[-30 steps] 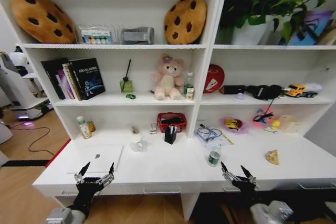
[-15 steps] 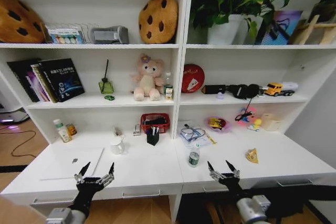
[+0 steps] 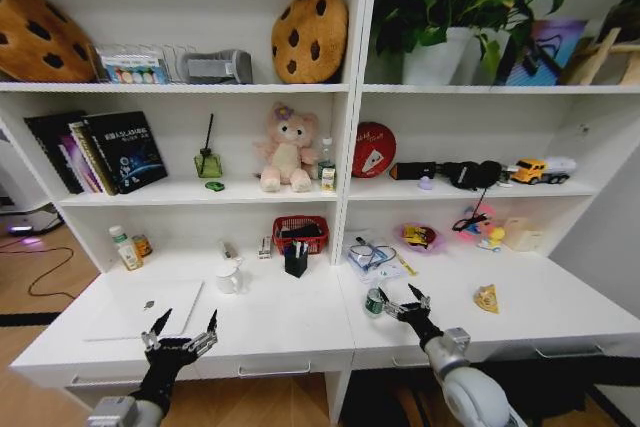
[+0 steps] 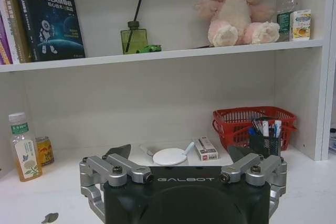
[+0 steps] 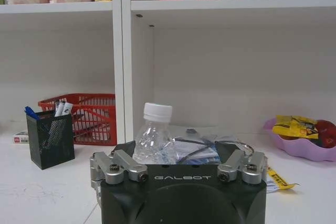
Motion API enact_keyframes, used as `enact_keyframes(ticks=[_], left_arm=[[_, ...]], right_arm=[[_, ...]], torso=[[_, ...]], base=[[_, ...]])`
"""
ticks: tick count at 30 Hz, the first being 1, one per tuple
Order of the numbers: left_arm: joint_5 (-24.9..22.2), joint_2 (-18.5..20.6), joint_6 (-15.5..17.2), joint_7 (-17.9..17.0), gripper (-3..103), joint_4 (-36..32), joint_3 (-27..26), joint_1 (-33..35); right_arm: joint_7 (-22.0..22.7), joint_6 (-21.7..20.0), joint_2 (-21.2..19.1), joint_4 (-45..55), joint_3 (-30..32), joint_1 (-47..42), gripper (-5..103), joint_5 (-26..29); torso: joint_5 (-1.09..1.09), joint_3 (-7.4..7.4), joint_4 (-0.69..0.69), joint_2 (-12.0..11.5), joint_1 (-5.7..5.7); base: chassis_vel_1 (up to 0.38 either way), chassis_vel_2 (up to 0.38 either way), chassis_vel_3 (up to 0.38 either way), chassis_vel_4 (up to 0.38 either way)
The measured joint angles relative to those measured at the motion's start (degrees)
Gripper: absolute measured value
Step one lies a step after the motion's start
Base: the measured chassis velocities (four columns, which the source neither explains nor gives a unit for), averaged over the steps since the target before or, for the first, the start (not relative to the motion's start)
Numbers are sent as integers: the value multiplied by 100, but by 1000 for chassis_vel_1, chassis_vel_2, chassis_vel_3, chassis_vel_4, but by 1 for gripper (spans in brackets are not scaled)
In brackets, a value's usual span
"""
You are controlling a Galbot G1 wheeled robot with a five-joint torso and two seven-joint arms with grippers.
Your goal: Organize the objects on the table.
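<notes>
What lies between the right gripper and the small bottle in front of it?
Nothing: in the right wrist view the bottle stands directly ahead of the open right gripper, with no object between.

"GALBOT" is embossed on the black body of the left gripper (image 4: 191, 179) in the left wrist view, and the same word stands on the right gripper (image 5: 178, 177) in the right wrist view. On the shelf, the dark book (image 4: 50, 17) carries a title in Chinese characters with "SLAM" in Latin letters in the middle of it; smaller lines beneath are too fine to read. The spine of the book beside it (image 4: 6, 9) seems to start with "C+". The labels on the bottle (image 4: 22, 148), the can (image 4: 44, 150) and the carton (image 4: 300, 24) cannot be read.
</notes>
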Motion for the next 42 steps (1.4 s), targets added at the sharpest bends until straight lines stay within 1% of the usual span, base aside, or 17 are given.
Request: enact_keyframes(ticks=[2, 4, 7, 13, 14, 16, 18, 25, 28, 32, 33, 34, 36, 37, 39, 40, 42], left_arm=[[0, 0, 0, 0, 100, 0, 0, 0], [0, 0, 0, 0, 100, 0, 0, 0], [0, 0, 0, 0, 100, 0, 0, 0], [0, 0, -1, 0, 100, 0, 0, 0], [0, 0, -1, 0, 100, 0, 0, 0], [0, 0, 0, 0, 100, 0, 0, 0], [0, 0, 0, 0, 100, 0, 0, 0], [0, 0, 0, 0, 100, 0, 0, 0], [0, 0, 0, 0, 100, 0, 0, 0], [0, 0, 0, 1, 100, 1, 0, 0], [0, 0, 0, 0, 100, 0, 0, 0], [0, 0, 0, 0, 100, 0, 0, 0], [0, 0, 0, 1, 100, 0, 0, 0], [0, 0, 0, 1, 100, 0, 0, 0], [0, 0, 0, 0, 100, 0, -1, 0], [0, 0, 0, 0, 100, 0, -1, 0], [0, 0, -1, 0, 100, 0, 0, 0]], right_arm=[[-36, -2, -35, -63, -43, 53, 80, 5], [-72, -2, -78, -170, -124, 139, 69, 18], [-87, -2, -100, -236, -190, 211, 63, 44], [-115, -3, -114, -375, -409, 439, 35, 109], [-115, -3, -114, -375, -409, 439, 35, 109], [-193, 4, -127, -378, -396, 438, 27, 136], [-218, 11, -135, -373, -381, 426, 27, 142], [-299, 75, -154, 26, -125, 108, 12, 196], [-304, 93, -151, 407, 74, -214, 11, 212], [-330, 167, 41, 1161, 526, -1153, 11, 191], [-400, 307, 225, 1396, 721, -1621, 11, 99], [-400, 307, 225, 1396, 721, -1621, 11, 99], [-700, 941, 625, 1674, 1025, -2638, 11, -312], [-700, 941, 625, 1674, 1025, -2638, 11, -312], [-1051, 1636, 887, 1698, 1229, -3525, 10, -812], [-1051, 1636, 887, 1698, 1229, -3525, 10, -812], [-1186, 2317, 1001, 1452, 1234, -4255, 10, -1329]], torso=[[0, 0, 0, 0, 0], [0, 0, -1, 0, 0], [0, 0, -1, 0, 0], [0, -1, 0, 1, 0], [0, -1, 0, 1, 0], [0, 0, 0, 1, 0], [0, -1, 0, 1, 0], [1, 0, 0, 0, 0], [0, 0, 0, 0, 0], [-1, -1, 0, 0, 0], [0, -1, -1, 0, 0], [0, -1, -1, 0, 0], [0, -1, -2, 1, -1], [0, -1, -2, 1, -1], [0, -1, -2, 1, -1], [0, -1, -2, 1, -1], [-2, -2, -2, 2, -2]], base=[[0, 0, 0, 0], [0, 0, 0, 0], [0, 0, 0, 0], [0, 0, 0, 0], [0, 0, 0, 0], [0, 0, 0, 0], [0, 0, 0, 0], [0, 0, 0, 0], [0, 0, 0, 0], [0, 0, 0, 0], [0, 0, 0, 0], [0, 0, 0, 0], [0, 0, 0, 0], [0, 0, 0, 0], [0, 0, 0, 0], [0, 0, 0, 0], [0, 0, 0, 0]])
